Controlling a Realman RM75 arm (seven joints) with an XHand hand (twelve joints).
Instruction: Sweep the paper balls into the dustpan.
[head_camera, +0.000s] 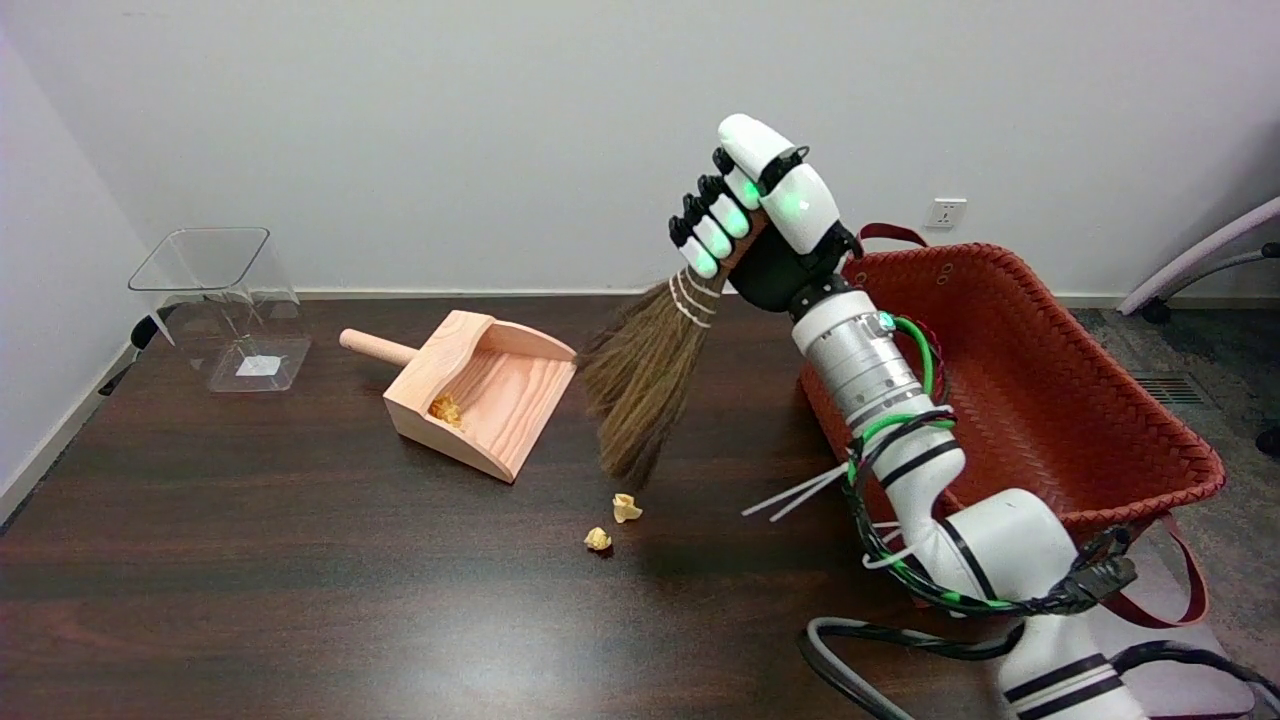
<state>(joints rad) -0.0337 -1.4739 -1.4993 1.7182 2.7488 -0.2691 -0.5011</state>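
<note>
While the right hand (752, 222) gripped the broom (645, 375) by its handle, fingers wrapped tight, the bristle tips hung just above the table (250, 560), at 12 o'clock of two paper balls (612, 523). The broom's long axis ran from 1 o'clock at the handle down to 7 o'clock at the tips. The dustpan (478, 390) lay at 10 o'clock of the balls, mouth facing 4 o'clock, one ball (445, 408) inside. Judgement: set the bristles down beyond the balls at 4 o'clock, then draw low and short toward the mouth.
</note>
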